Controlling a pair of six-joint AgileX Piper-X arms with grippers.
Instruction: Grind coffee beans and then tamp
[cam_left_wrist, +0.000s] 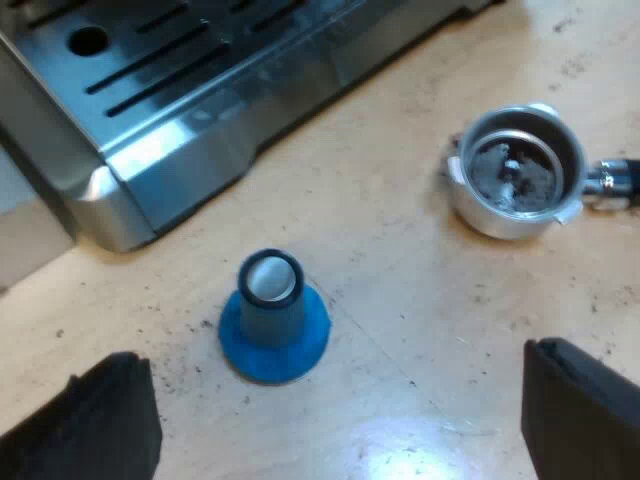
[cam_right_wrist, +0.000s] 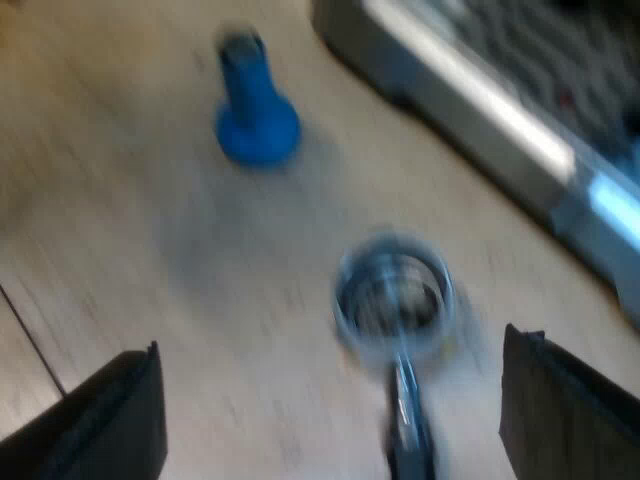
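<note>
1. Left arm. My left gripper (cam_left_wrist: 338, 405) has its fingers spread wide and holds nothing. The blue tamper (cam_left_wrist: 272, 320) stands upright on its broad base on the wooden table (cam_left_wrist: 400, 300), near and straight ahead, in line with the gap between the fingers. Its long axis is vertical, stem upward. The metal holder (cam_left_wrist: 517, 172) lies farther off with its basket mouth up, well apart from the tamper. The espresso machine (cam_left_wrist: 200, 90) shows its drip-tray end beyond both.

2. Right arm. My right gripper (cam_right_wrist: 330, 410) is likewise wide open and empty. The holder (cam_right_wrist: 393, 295) lies near, directly ahead. Its long axis runs from the basket back toward me, so the handle end is the near end. The tamper (cam_right_wrist: 255, 110) stands far beyond it, and the machine's (cam_right_wrist: 520, 130) base edge passes close by the basket.

3. Governing relation. I judge the left arm nearer the tamper and the right arm nearer the holder's handle. A vertical stem calls for a descent from above.

4. Limits. The handle is cut off in both views, and its red end cannot be confirmed. The basket holds dark, uneven matter, probably grounds, but the fill level is unclear. The right wrist view is smeared by motion.
</note>
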